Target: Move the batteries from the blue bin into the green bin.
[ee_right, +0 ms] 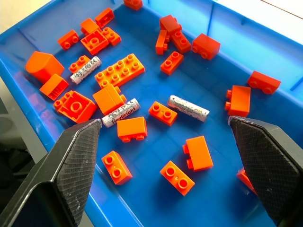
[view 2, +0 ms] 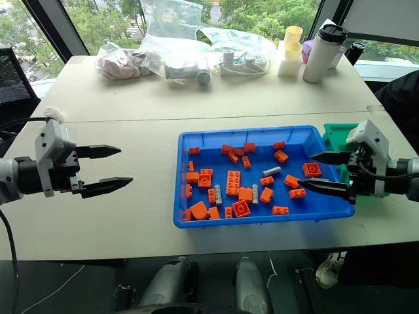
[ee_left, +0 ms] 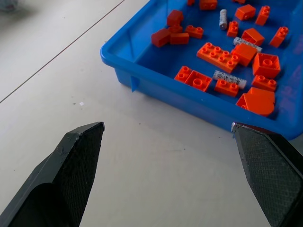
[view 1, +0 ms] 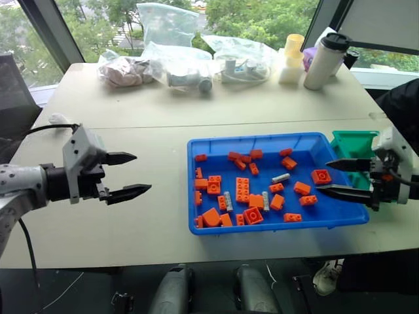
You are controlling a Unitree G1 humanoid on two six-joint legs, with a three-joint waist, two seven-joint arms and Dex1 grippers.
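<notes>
Three batteries (ee_right: pixel 188 108) among bricks (ee_right: pixel 119 70) in blue bin (ee_right: pixel 284 78).

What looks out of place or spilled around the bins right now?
Nothing stands out. The three batteries lie flat among the orange bricks inside the blue bin, nothing spilled onto the table. The green bin sits upright beside it. Both the left gripper and right gripper are open and hold nothing.

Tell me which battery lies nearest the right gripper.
The battery angled mid-tray, apart from the other two, which lie farther from the right gripper, toward the near rim.
</notes>
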